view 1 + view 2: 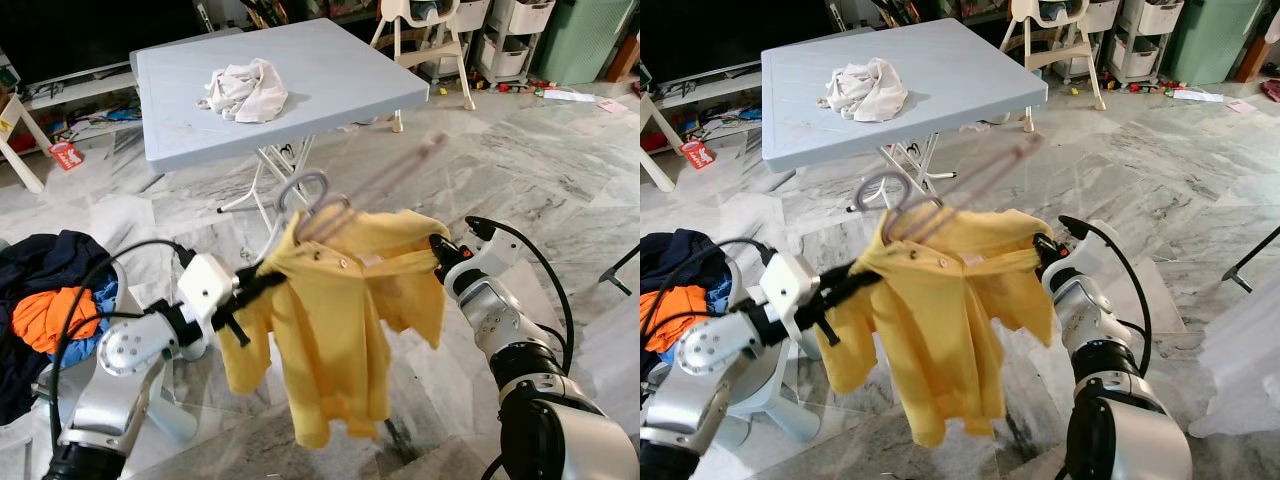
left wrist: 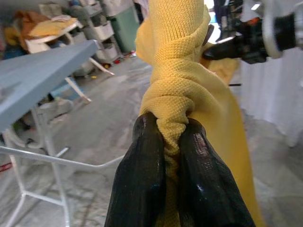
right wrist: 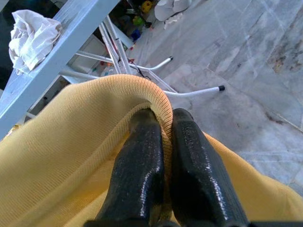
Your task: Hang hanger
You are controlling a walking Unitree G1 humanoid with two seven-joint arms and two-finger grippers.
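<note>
While both arms hold it up over the marble floor (image 1: pixel 560 190), the yellow shirt (image 1: pixel 335 320) hangs spread between them with a hanger (image 1: pixel 305 195) only partly in it, whose grey hook rises above the collar; the hook and the pinkish hanger arm still sticking out beside it are motion-blurred. Head views: left gripper (image 1: pixel 262 283) pinches one shoulder of the shirt, right gripper (image 1: pixel 437 250) the other. Behind stands the blue counter (image 1: pixel 330 90), a crumpled white cloth (image 1: pixel 245 90) lying near its middle. A laundry pile (image 1: pixel 45 300) of dark and orange clothes sits at the robot's left. Left wrist view: black fingers (image 2: pixel 142 179) closed tight on a bunched roll of yellow knit. Right wrist view: fingers (image 3: pixel 137 175) clamped over a ribbed hem, counter legs beyond. No rail or rack can be made out. Judgement: stage of getting the hanger into the shirt, hanging not yet done. To do it well, keep both pinches firm and level so the shirt doesn't slide off, steady the hook first, get the hanger's other arm into the shirt, then bring the hook over the rail.
</note>
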